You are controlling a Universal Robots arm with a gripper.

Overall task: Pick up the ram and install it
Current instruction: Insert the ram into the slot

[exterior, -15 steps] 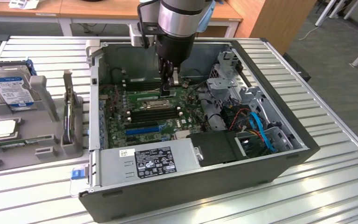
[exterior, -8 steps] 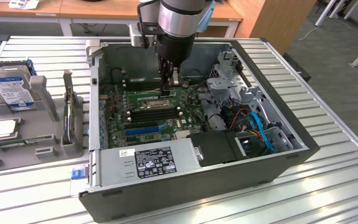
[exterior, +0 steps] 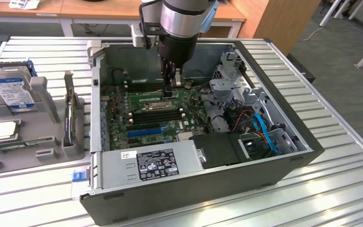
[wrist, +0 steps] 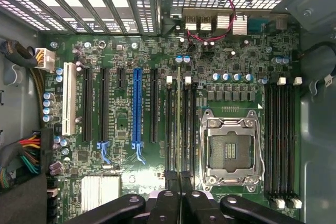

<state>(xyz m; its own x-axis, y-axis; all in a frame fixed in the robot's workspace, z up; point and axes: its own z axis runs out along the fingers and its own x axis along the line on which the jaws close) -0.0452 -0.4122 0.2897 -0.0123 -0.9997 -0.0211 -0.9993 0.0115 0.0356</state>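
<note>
Open PC case (exterior: 188,198) holds the motherboard (wrist: 231,56). Jaws are clenched on the ram (wrist: 179,119), which is edge-on, so its label's unreadable. Grey holder (exterior: 43,137) at 9 o'clock has the hard drive (exterior: 11,87) and processor (exterior: 5,130).

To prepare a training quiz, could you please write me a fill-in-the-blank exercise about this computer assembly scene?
1. The claw is shut on the ___, held edge-on above the motherboard.
2. The hard drive sits to the exterior view's ___ of the case.
3. Among the black expansion slots, one long slot is ___.
Missing words: ram; left; blue.
</note>
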